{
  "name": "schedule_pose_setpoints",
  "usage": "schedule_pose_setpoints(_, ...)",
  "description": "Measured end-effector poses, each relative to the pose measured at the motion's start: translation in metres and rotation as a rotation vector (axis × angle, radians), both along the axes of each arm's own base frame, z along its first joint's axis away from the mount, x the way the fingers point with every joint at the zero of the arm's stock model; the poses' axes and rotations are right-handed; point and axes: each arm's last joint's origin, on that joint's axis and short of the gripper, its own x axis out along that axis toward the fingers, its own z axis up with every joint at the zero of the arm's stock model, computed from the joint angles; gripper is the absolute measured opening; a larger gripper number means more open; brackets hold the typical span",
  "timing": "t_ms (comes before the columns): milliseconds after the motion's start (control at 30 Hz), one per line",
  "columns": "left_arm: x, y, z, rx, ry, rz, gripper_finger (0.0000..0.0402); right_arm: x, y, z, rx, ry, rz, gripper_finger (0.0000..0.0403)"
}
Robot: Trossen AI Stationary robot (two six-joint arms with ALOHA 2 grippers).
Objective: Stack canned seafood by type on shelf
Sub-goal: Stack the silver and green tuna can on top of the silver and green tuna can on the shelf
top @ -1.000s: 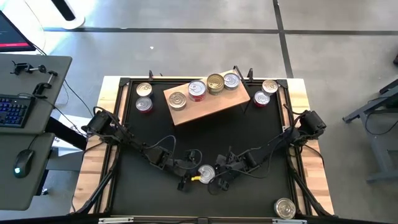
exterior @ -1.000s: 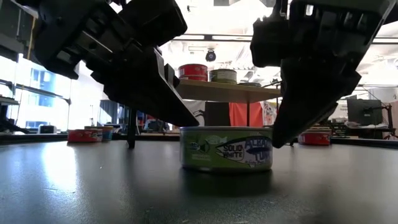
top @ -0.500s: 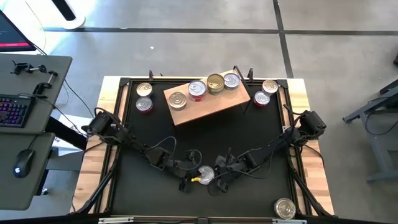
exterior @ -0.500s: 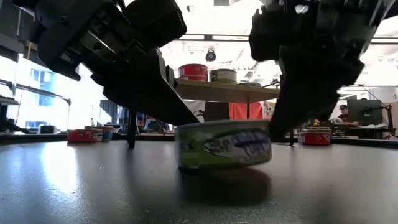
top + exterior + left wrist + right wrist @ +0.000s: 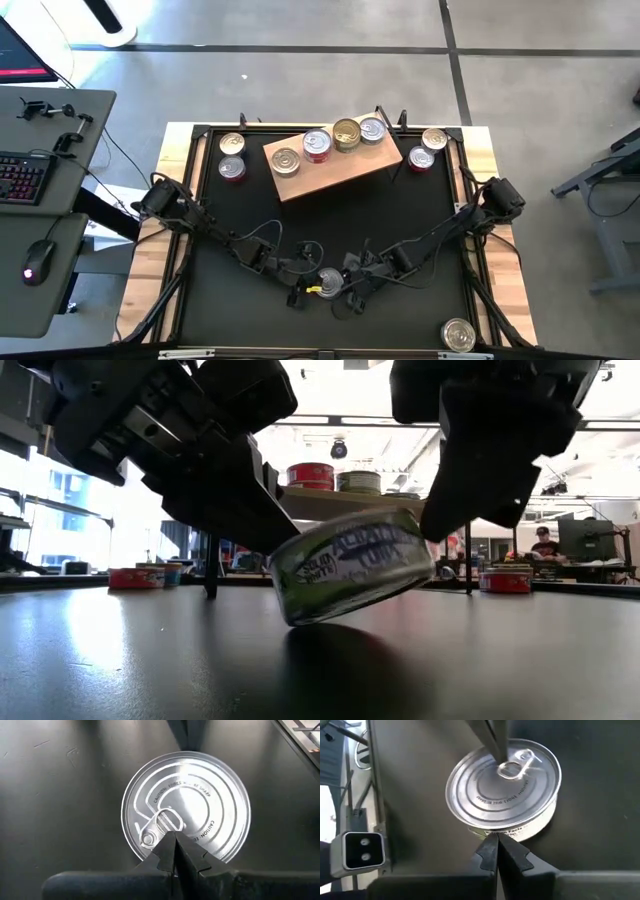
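Note:
A short round tin of canned seafood [image 5: 329, 280] with a silver pull-tab lid [image 5: 186, 805] and a green label [image 5: 350, 565] sits tilted near the table's front middle. Only its lower left edge [image 5: 292, 618] is on the black mat. My left gripper [image 5: 174, 839] is shut, with its tips on the lid. My right gripper [image 5: 497, 841] is shut against the tin's side. The shelf [image 5: 335, 172], a wooden block at the far middle, carries several tins in a row [image 5: 317, 143]. My left gripper has its shut fingertips on the lid beside the pull-tab ring [image 5: 167, 822]. They slant down onto it from the table's left. My right gripper has its shut fingertips against the tin's side wall, high by the lid's rim. They slant down from the table's right. That side of the tin is raised off the mat.
Two tins [image 5: 231, 144] [image 5: 232, 169] stand at the far left and two more [image 5: 434, 139] [image 5: 420, 158] at the far right. One tin [image 5: 458, 334] sits at the near right corner. Bare black mat [image 5: 330, 225] lies between the shelf and the grippers.
The tin stood flat on the mat a second ago. Its right side has since tipped up, while its lower left edge has stayed on the mat. My right gripper has risen with that side. My left gripper has kept its place on the lid.

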Motion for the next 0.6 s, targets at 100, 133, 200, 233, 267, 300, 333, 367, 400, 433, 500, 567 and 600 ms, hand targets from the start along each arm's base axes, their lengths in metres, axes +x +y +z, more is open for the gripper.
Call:
schedule_pose_setpoints(100, 0.000, 0.000, 0.000, 0.000, -0.001, 0.001, 0.0000, 0.002, 0.001, 0.005, -0.001, -0.014, 0.012, 0.0000)
schedule_pose_setpoints(133, 0.000, 0.000, 0.000, 0.000, -0.001, 0.001, 0.0000, 0.003, 0.002, 0.007, 0.002, -0.022, 0.012, 0.0000)
schedule_pose_setpoints(200, 0.000, 0.001, 0.001, 0.001, -0.003, 0.005, 0.0000, 0.006, 0.002, 0.011, 0.006, -0.055, 0.007, 0.0000)
schedule_pose_setpoints(233, 0.001, 0.002, 0.001, 0.004, -0.006, 0.011, 0.0000, 0.008, 0.002, 0.013, 0.001, -0.075, 0.000, 0.0000)
schedule_pose_setpoints(267, 0.001, 0.003, 0.001, 0.008, -0.009, 0.019, 0.0000, 0.009, 0.001, 0.014, -0.005, -0.086, -0.011, 0.0000)
schedule_pose_setpoints(300, 0.001, 0.004, 0.001, 0.013, 0.001, 0.021, 0.0000, 0.009, 0.000, 0.015, -0.019, -0.099, -0.020, 0.0000)
schedule_pose_setpoints(333, 0.000, 0.005, 0.000, 0.017, 0.010, 0.023, 0.0000, 0.010, 0.000, 0.015, -0.022, -0.108, -0.026, 0.0000)
schedule_pose_setpoints(367, 0.000, 0.006, 0.001, 0.014, 0.009, 0.022, 0.0000, 0.010, -0.001, 0.015, -0.027, -0.112, -0.030, 0.0000)
schedule_pose_setpoints(400, 0.000, 0.007, 0.003, 0.009, 0.012, 0.019, 0.0000, 0.011, -0.001, 0.015, -0.030, -0.115, -0.034, 0.0000)
schedule_pose_setpoints(433, 0.000, 0.007, 0.004, 0.009, 0.012, 0.018, 0.0000, 0.011, -0.001, 0.014, -0.032, -0.114, -0.032, 0.0000)
schedule_pose_setpoints(500, 0.001, 0.008, 0.005, 0.008, 0.009, 0.023, 0.0000, 0.010, -0.002, 0.014, -0.034, -0.108, -0.030, 0.0000)
schedule_pose_setpoints(567, 0.001, 0.009, 0.005, 0.010, 0.010, 0.025, 0.0000, 0.011, -0.003, 0.013, -0.037, -0.106, -0.030, 0.0000)
schedule_pose_setpoints(600, 0.001, 0.009, 0.005, 0.015, 0.009, 0.021, 0.0000, 0.011, -0.004, 0.012, -0.045, -0.105, -0.031, 0.0000)
